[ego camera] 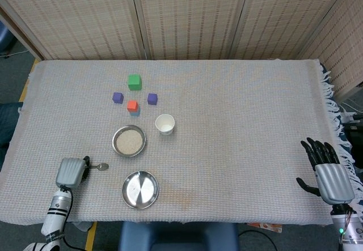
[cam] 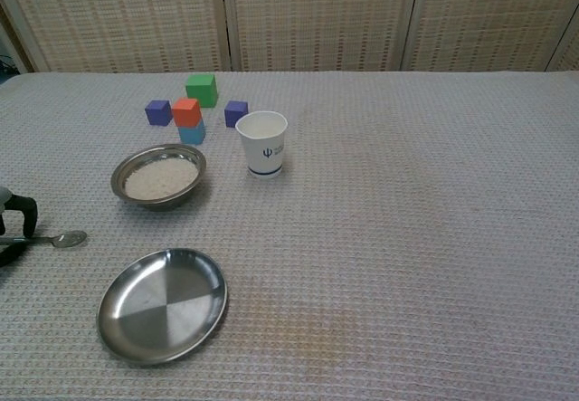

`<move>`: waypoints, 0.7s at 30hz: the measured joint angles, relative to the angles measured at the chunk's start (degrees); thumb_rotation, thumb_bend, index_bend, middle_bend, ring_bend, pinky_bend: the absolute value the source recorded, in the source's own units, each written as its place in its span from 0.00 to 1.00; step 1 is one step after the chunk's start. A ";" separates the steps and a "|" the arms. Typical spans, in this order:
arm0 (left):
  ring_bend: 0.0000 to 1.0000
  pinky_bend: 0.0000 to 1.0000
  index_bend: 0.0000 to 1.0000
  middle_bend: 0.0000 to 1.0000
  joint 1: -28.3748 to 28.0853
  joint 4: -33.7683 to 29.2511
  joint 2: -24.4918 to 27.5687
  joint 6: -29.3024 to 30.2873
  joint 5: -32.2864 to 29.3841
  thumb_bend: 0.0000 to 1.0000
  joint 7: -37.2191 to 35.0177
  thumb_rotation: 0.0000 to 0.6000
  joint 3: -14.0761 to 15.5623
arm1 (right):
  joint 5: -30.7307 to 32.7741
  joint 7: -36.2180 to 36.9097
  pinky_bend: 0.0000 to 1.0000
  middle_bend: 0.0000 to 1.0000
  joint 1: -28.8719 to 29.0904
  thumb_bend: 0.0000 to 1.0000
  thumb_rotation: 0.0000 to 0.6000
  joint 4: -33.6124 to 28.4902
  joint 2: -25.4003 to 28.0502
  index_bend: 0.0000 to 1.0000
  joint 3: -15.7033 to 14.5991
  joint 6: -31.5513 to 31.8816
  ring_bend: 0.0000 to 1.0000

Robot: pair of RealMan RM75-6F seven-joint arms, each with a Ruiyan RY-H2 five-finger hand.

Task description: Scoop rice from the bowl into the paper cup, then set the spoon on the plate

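The fingers (cam: 20,211) of the left hand (ego camera: 71,172) were curled around the handle of the spoon (cam: 56,239) at the lower left of the frame, gripping it, while the spoon's small bowl lay on the cloth pointing right. The fingers (ego camera: 319,149) of the right hand (ego camera: 329,174) stood spread apart and held nothing, at the lower right edge of the bench (ego camera: 244,109).

The bowl (ego camera: 129,141) of rice sat left of centre, above and to the right of the spoon. The paper cup (ego camera: 165,124) stood upright just right of the bowl and a little higher in the frame, apart from it. The plate (ego camera: 140,189) lay bare below the bowl, near the bottom edge of the bench.

Higher up sat a green block (ego camera: 134,81), two purple blocks (ego camera: 117,97) (ego camera: 152,98), and a red block (ego camera: 133,105) stacked on a blue block (cam: 192,133).
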 measured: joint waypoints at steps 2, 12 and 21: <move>1.00 1.00 0.54 1.00 -0.01 0.01 0.01 -0.05 -0.05 0.40 -0.07 1.00 -0.02 | 0.03 -0.01 0.00 0.00 0.03 0.13 1.00 0.00 -0.02 0.00 0.00 -0.07 0.00; 1.00 1.00 0.61 1.00 -0.17 -1.52 1.01 -1.47 -0.94 0.40 -0.85 1.00 -0.10 | 0.08 -0.07 0.00 0.00 0.11 0.13 1.00 0.05 -0.13 0.00 -0.04 -0.23 0.00; 1.00 1.00 0.68 1.00 -0.30 -3.79 2.59 -1.33 -1.05 0.40 -1.48 1.00 -0.37 | -0.10 -0.03 0.00 0.00 0.16 0.13 1.00 0.03 -0.18 0.00 -0.15 -0.28 0.00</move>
